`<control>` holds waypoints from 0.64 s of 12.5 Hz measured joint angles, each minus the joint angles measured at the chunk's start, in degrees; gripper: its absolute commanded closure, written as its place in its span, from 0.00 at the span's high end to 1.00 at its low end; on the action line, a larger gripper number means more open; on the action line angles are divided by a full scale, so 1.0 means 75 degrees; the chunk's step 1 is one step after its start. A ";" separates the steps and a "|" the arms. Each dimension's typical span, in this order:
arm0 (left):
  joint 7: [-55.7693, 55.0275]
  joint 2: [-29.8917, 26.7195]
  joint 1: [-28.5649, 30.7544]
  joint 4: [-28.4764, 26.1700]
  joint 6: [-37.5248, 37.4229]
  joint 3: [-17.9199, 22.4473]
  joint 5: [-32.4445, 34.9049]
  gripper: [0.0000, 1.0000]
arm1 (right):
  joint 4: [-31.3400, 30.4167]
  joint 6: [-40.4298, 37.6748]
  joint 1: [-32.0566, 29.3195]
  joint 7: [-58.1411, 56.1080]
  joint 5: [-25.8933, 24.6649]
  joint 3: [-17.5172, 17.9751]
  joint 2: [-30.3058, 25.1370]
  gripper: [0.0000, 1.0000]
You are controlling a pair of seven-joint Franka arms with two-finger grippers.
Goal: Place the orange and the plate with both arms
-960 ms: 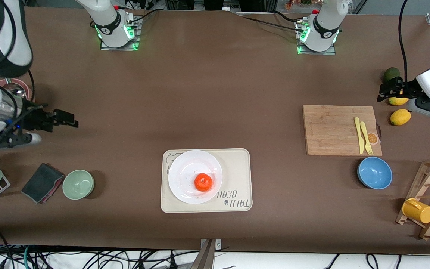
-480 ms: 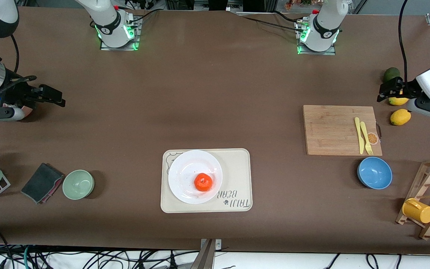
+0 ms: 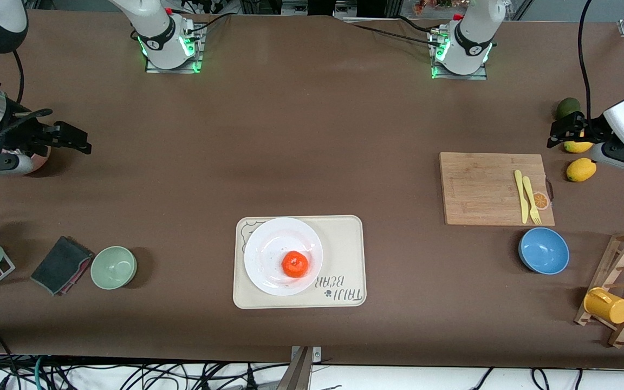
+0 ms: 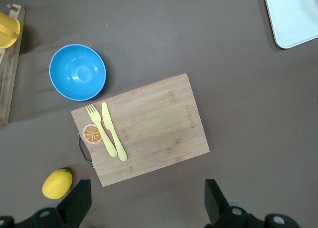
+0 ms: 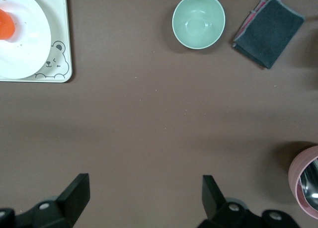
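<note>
The orange (image 3: 295, 264) lies on the white plate (image 3: 266, 244), which rests on the cream bear tray (image 3: 348, 244) in the middle of the table, near the front camera. In the right wrist view the plate (image 5: 22, 44) and orange (image 5: 5, 20) show at the frame's edge. My right gripper (image 3: 82, 142) hangs open and empty over bare table at the right arm's end, its jaws (image 5: 144, 186) wide apart. Over the table beside the lemons, at the left arm's end, my left gripper (image 3: 554, 134) waits open and empty (image 4: 148, 190).
A green bowl (image 3: 113, 266), a dark cloth (image 3: 61, 265) and a pink bowl (image 5: 305, 181) sit toward the right arm's end. Toward the left arm's end are a cutting board (image 3: 485, 187) with yellow cutlery (image 3: 527, 197), a blue bowl (image 3: 543, 250), lemons (image 3: 580, 169) and a rack with a yellow mug (image 3: 607, 306).
My right arm has drawn back from the middle toward its end of the table and farther from the front camera, still open. The left arm, orange and plate have not moved.
</note>
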 measured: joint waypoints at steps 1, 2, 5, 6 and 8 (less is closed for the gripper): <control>0.0000 0.0008 0.0000 0.0000 0.0000 0.0000 0.0000 1.00 | 0.0073 -0.0007 -0.0001 0.0003 -0.0024 -0.0008 -0.0015 1.00; 0.0000 0.0021 0.0000 0.0000 0.0004 0.0000 0.0000 1.00 | 0.0180 -0.0058 -0.0008 0.0005 -0.0076 -0.0035 -0.0027 1.00; 0.0000 0.0043 0.0000 0.0000 0.0042 0.0000 0.0000 1.00 | 0.0446 -0.0441 -0.0056 0.0005 -0.0309 -0.0111 -0.0050 1.00; 0.0000 0.0045 0.0000 0.0000 0.0044 0.0000 0.0000 1.00 | 0.0460 -0.0529 -0.0057 0.0005 -0.0321 -0.0124 -0.0062 1.00; 0.0000 0.0047 0.0000 0.0000 0.0045 0.0000 0.0000 1.00 | 0.0460 -0.0677 -0.0056 0.0005 -0.0328 -0.0125 -0.0084 1.00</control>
